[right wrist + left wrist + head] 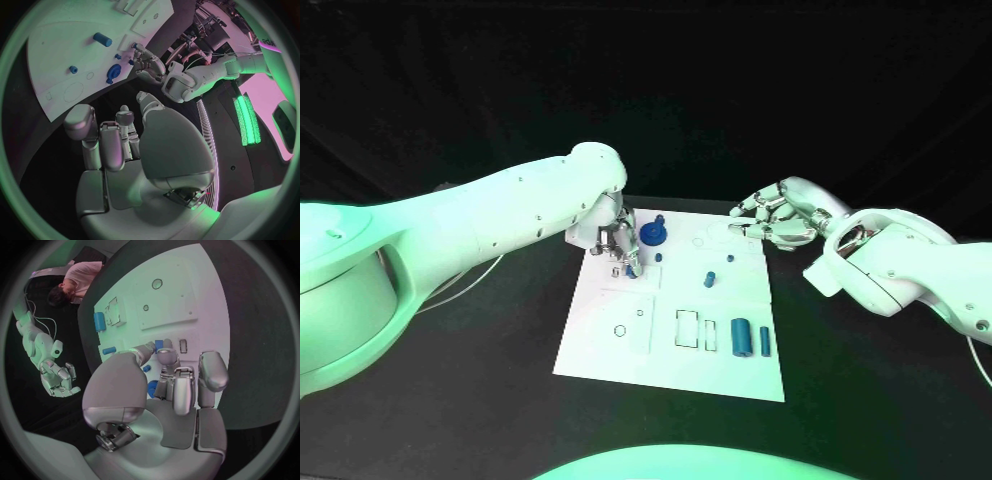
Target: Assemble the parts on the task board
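While a small blue plastic peg [630, 268] sat at the left hand's [615, 238] fingertips on the white task board [603, 350], apparently being seated, whether they pinched it was unclear. Right hand [776, 214] hovered beyond the board's corner, fingers curled, empty.
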`<state>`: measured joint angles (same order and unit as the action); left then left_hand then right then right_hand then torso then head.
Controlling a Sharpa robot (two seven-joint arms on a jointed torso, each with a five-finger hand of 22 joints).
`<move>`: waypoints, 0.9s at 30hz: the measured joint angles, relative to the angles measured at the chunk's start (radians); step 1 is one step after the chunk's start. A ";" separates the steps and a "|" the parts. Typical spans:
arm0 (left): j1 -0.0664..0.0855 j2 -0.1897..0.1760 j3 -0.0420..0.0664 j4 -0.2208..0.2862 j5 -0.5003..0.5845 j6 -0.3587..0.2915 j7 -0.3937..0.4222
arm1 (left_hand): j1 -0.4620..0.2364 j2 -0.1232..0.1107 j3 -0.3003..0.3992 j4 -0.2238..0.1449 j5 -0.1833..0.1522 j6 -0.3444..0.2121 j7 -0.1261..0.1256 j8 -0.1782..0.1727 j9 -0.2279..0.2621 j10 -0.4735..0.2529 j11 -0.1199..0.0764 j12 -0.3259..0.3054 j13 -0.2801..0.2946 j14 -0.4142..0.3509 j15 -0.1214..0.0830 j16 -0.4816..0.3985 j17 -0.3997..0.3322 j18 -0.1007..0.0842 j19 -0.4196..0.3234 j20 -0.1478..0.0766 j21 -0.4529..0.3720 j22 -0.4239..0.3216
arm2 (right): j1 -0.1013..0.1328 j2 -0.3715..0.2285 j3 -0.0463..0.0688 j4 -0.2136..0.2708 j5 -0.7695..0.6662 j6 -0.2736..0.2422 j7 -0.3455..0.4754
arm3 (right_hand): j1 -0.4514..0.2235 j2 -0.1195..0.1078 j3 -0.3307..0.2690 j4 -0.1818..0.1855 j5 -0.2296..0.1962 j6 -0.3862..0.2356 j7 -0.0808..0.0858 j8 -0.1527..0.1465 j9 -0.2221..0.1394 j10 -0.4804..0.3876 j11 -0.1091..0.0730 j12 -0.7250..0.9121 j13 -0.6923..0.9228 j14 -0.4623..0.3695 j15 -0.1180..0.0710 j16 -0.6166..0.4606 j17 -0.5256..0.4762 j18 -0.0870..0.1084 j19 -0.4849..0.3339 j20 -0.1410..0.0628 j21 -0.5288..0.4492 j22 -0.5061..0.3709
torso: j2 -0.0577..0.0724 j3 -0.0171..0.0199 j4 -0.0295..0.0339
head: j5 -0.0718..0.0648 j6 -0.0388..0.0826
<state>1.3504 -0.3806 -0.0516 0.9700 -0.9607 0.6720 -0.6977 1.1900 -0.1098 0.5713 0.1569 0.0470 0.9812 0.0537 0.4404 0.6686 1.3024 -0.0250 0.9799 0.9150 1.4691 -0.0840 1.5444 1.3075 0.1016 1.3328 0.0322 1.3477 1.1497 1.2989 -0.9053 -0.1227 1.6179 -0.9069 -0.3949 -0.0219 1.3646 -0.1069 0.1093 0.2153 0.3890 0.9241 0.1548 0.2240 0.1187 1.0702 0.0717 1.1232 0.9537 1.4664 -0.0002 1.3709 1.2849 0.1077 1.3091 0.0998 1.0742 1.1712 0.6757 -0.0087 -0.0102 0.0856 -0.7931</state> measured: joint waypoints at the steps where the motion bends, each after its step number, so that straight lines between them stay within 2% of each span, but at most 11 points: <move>1: 0.000 0.000 0.000 0.000 0.000 0.001 0.000 | 0.000 0.000 0.000 0.000 0.000 0.000 0.000 0.000 0.000 0.000 0.000 0.000 0.000 0.000 0.000 0.000 0.000 0.000 0.000 0.000 0.000 0.000 | 0.000 0.000 0.000 0.000 0.000 0.000 0.000 | 0.000 0.000 0.000 0.000 0.000 0.000 0.000 0.000 0.000 0.000 0.000 0.000 0.000 0.000 0.000 0.000 0.000 0.000 0.000 0.000 0.000 0.000 | 0.000 0.0000 0.0000 | 0.000 0.000; 27: 0.000 0.013 -0.004 -0.016 -0.002 0.023 0.000 | -0.006 -0.006 0.014 -0.014 -0.002 0.000 0.000 0.001 0.004 0.004 -0.003 0.000 0.000 0.000 0.000 0.000 0.000 0.000 0.000 0.000 0.000 0.000 | 0.000 0.005 0.000 -0.002 0.000 0.001 0.000 | 0.000 0.000 0.000 0.000 0.000 0.000 0.000 0.000 0.000 0.000 0.000 0.000 -0.001 0.000 0.000 0.000 0.000 0.000 0.000 0.000 0.000 0.000 | 0.000 0.0000 -0.0004 | 0.001 -0.008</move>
<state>1.3501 -0.3678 -0.0560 0.9543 -0.9626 0.6947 -0.6977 1.1842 -0.1155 0.5856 0.1426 0.0453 0.9815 0.0537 0.4416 0.6724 1.3061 -0.0284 0.9799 0.9151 1.4690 -0.0840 1.5444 1.3074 0.1014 1.3328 0.0321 1.3477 1.1495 1.2986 -0.9008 -0.1227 1.6162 -0.9070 -0.3937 -0.0220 1.3646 -0.1069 0.1093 0.2153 0.3890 0.9241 0.1548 0.2240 0.1186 1.0702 0.0717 1.1232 0.9529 1.4664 -0.0002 1.3709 1.2849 0.1077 1.3091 0.0998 1.0742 1.1712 0.6761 -0.0087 -0.0105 0.0871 -0.8008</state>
